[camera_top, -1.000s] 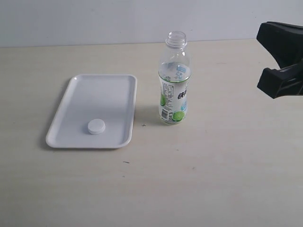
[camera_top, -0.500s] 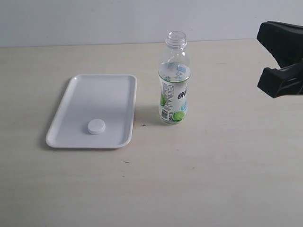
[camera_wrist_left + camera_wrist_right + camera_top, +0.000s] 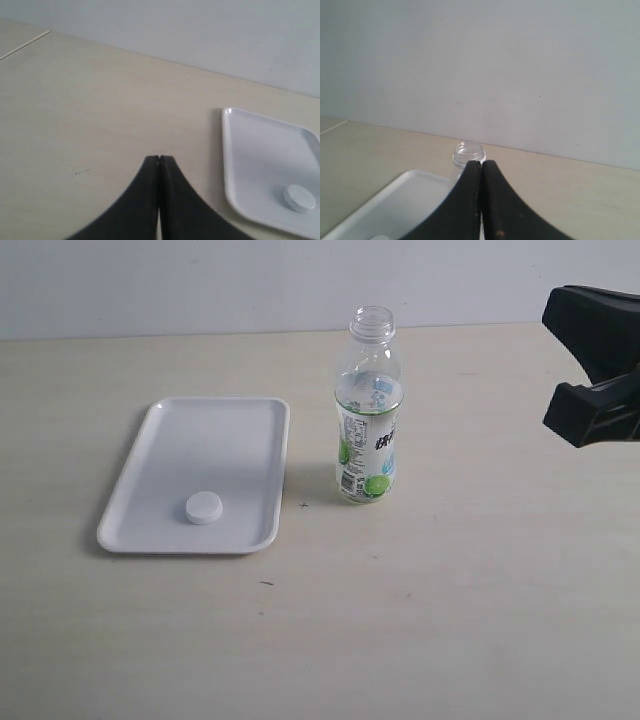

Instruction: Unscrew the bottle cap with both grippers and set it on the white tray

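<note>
A pale beige tabletop (image 3: 450, 620) with faint wood grain is spread across the whole scene. It is backed by a plain light grey wall (image 3: 200, 285). A small dark speck (image 3: 304, 505) is seen near the tabletop's middle, and a second dark speck (image 3: 266, 583) nearer the front.

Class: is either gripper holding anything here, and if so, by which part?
Nothing is held: both the left gripper and right gripper are shut empty.

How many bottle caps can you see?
1. The bottle cap lies flat on the white tray, toward the end nearest the exterior camera, apart from the open-necked bottle. No other cap shows, and little here could hide one.
</note>
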Controlling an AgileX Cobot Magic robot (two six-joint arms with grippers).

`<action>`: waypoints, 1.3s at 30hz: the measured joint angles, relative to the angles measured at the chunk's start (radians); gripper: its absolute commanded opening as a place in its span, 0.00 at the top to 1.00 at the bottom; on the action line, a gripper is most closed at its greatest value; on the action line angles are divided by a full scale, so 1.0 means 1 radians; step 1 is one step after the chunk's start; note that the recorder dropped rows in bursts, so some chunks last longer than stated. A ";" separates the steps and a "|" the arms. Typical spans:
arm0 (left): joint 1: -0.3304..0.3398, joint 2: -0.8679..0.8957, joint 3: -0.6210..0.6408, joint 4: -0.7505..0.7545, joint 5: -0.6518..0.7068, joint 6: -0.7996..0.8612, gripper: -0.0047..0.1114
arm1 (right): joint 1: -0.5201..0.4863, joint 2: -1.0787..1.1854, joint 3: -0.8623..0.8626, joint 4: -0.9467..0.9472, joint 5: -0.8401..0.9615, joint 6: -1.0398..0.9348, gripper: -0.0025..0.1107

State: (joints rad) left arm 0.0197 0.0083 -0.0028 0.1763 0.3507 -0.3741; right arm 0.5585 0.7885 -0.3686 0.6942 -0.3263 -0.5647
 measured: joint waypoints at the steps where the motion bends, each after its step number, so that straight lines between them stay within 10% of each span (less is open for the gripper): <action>1: 0.010 -0.002 0.000 0.000 0.011 0.000 0.96 | 0.000 0.000 0.000 0.000 0.000 0.000 0.98; 39: 0.004 -0.002 0.000 0.000 0.015 0.002 0.96 | 0.034 0.000 0.000 -0.003 0.000 -0.004 0.98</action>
State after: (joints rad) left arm 0.0234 0.0066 -0.0028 0.1763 0.3660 -0.3719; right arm 0.5924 0.7885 -0.3686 0.6911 -0.3260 -0.5686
